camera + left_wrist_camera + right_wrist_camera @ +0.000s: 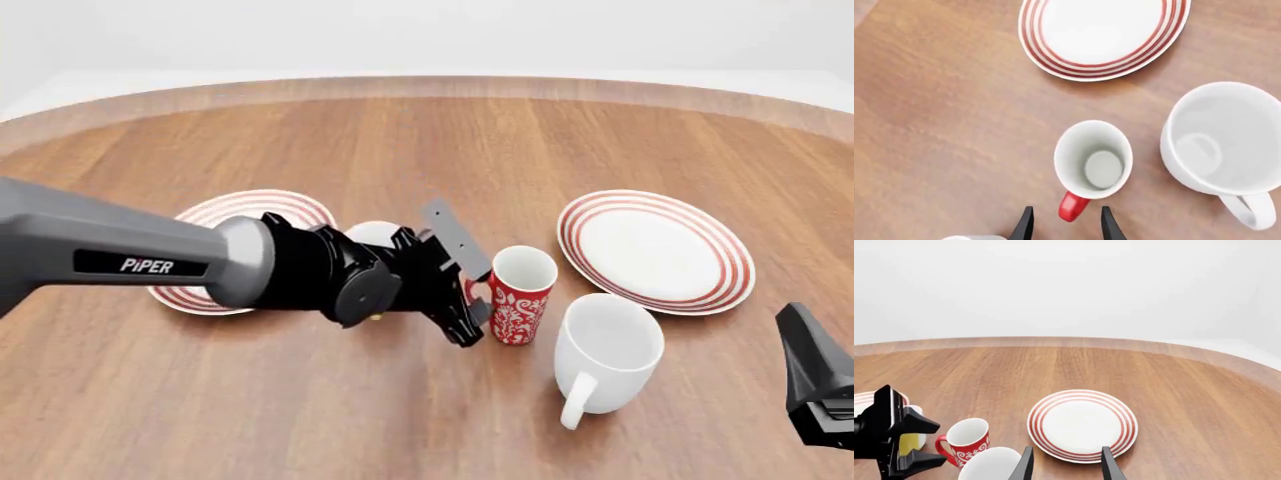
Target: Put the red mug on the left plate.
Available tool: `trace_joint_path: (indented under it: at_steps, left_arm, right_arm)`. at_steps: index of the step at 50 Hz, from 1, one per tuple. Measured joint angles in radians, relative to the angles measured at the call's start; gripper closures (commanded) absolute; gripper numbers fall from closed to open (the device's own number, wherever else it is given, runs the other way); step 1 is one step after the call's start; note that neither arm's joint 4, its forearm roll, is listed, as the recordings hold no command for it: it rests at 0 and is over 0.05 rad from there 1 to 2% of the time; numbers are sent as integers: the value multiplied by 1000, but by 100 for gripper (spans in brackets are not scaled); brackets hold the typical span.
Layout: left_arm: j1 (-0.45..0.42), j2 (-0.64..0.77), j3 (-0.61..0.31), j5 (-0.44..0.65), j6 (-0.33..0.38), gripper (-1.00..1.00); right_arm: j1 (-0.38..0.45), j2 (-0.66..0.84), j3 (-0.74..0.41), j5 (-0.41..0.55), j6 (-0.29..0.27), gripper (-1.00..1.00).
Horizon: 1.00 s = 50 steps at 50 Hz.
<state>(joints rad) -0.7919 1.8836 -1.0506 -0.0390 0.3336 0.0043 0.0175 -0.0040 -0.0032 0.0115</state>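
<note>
The red mug (523,297) with white floral pattern stands upright on the table between the two plates; it also shows in the right wrist view (967,442). In the left wrist view I look down into its white inside (1094,160), and its red handle (1073,206) points back between my fingers. My left gripper (470,295) is open, one finger on each side of the handle, not closed on it. The left plate (200,215) lies behind the left arm, partly hidden. My right gripper (1066,466) is open and empty, low at the near right (817,385).
A larger plain white mug (607,348) stands just right of and nearer than the red mug. The right plate (654,250) lies beyond it. A yellow mug (911,441) sits behind the left gripper, mostly hidden in the front view.
</note>
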Motion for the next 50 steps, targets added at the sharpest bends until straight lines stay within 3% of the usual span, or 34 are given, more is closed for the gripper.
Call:
trace_joint_path:
  at_steps: [8,9,32,50]
  left_arm:
    - [6,6,-5,-4,2,-100]
    - [7,7,-5,-5,3,100]
    - [36,-14,7,-34,32,100]
    - [75,-186,-9,38,53,100]
  right_arm:
    - [0,0,0,0,0,-100]
    - [0,0,0,0,0,-100]
    - [3,1,1,-2,0,-100]
    - [4,-10,-1,11,0,-100]
